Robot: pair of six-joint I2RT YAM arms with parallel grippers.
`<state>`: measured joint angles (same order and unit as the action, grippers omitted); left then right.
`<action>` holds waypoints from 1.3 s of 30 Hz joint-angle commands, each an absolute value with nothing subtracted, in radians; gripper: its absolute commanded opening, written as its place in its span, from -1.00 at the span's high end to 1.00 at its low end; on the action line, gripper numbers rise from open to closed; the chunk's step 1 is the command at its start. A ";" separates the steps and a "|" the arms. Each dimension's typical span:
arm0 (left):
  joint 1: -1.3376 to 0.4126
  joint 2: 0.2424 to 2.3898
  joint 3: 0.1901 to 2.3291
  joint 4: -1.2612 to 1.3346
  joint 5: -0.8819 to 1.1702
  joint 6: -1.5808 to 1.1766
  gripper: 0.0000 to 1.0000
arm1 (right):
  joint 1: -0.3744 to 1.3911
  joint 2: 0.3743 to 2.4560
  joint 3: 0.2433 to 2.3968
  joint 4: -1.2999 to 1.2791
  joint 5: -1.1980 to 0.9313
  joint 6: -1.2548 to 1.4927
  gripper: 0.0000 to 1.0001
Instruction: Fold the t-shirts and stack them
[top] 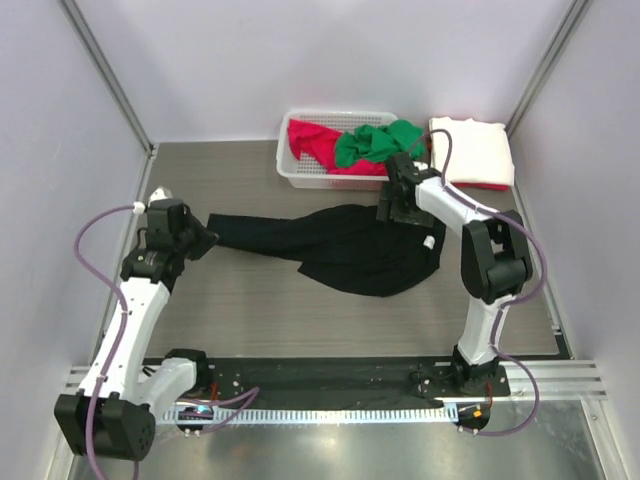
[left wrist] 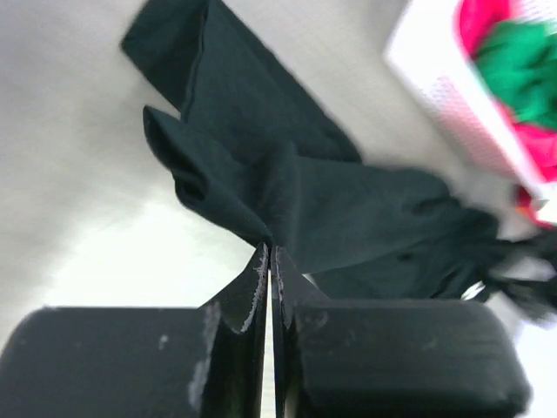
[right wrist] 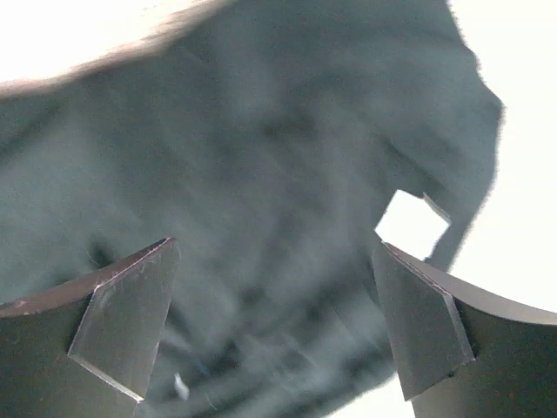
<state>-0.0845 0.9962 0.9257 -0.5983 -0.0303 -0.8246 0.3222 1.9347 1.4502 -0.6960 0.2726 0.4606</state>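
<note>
The black shirt (top: 350, 250) is soft, light and floppy. The left gripper (left wrist: 268, 257) pinches its edge. The right gripper (right wrist: 274, 270) hangs open over it and should grab a corner.

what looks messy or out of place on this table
The black shirt is the odd one: it lies twisted and bunched across the table, drawn narrow toward the left pincer, which pinches one end. The green shirt also spills over the basket rim.
</note>
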 commanded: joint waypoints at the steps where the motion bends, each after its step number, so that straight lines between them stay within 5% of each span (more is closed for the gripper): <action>1: -0.075 1.015 0.873 -0.693 -0.074 -0.775 0.95 | 0.412 1.745 1.468 -0.811 0.448 0.439 -0.96; 8: -0.057 1.147 1.080 -0.706 -0.055 -0.713 1.00 | 0.787 1.534 1.287 -0.681 0.250 0.551 -0.91; 17: 0.063 1.537 1.697 -0.712 -0.005 -0.686 0.97 | 0.899 1.775 1.370 -0.606 0.199 0.568 -0.75; 19: 0.077 1.717 1.813 -0.788 0.027 -0.667 0.67 | 0.900 1.837 1.416 -0.604 0.199 0.560 -0.75; 20: 0.078 1.773 1.897 -0.817 0.079 -0.646 -0.20 | 0.903 1.860 1.431 -0.607 0.195 0.557 -0.73; 23: 0.084 1.943 1.973 -0.936 0.159 -0.627 -0.76 | 0.916 1.923 1.480 -0.609 0.183 0.563 -0.71; 29: 0.118 1.769 1.669 -0.790 0.120 -0.594 -0.92 | 0.986 2.003 1.572 -0.607 0.186 0.569 -0.71; 39: 0.317 1.470 1.270 -0.695 0.129 -0.617 -0.91 | 1.022 2.137 1.664 -0.620 0.235 0.592 -0.63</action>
<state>0.2836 1.5795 1.3624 -0.7689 0.1036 -0.6113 1.0279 2.1185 1.6199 -0.6151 0.1890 0.5728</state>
